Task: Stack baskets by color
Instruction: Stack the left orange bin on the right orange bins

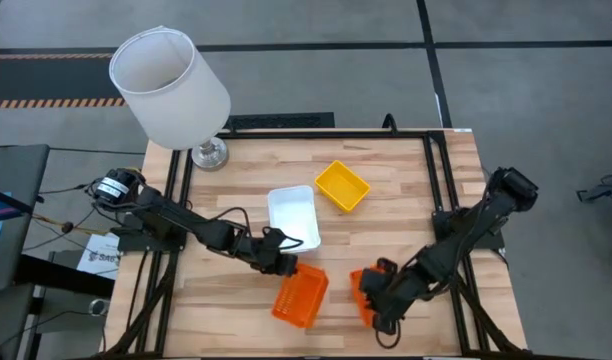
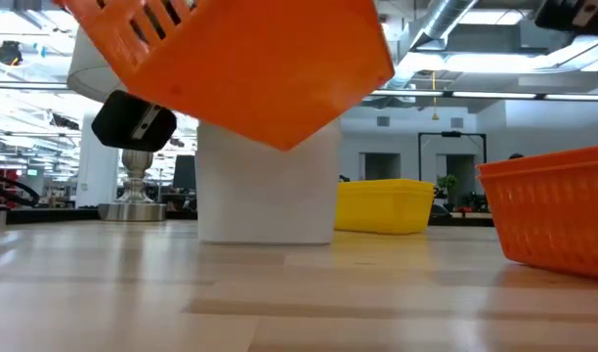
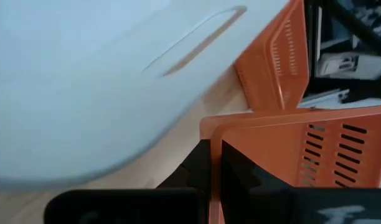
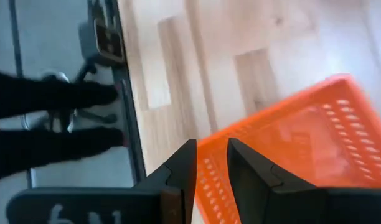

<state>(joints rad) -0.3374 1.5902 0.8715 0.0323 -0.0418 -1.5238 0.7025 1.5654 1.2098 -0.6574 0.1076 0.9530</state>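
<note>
Two orange baskets are near the table's front edge. My left gripper (image 1: 286,266) is shut on one orange basket (image 1: 301,296), which hangs tilted in the air (image 2: 240,59). My right gripper (image 1: 378,291) is part open above the other orange basket (image 1: 363,295), seen low at the right in the low view (image 2: 558,210). A white basket (image 1: 294,216) rests on its bottom at mid-table. A yellow basket (image 1: 342,186) sits on the table behind it. My left gripper pinches the basket's rim and side wall (image 3: 210,134) near a corner, one finger inside the basket and one outside. It comes slanting down from the table's left. The basket is lifted clear of the table and tilted. My right gripper holds nothing; its two fingers are above the other basket. The fingers slant down from the table's right. The basket stands on the table.
A lamp with a large white shade (image 1: 171,85) stands on a metal foot (image 1: 210,154) at the far left corner. A black frame (image 1: 431,180) runs along the table's sides. Bare wood lies at the near left and far right.
</note>
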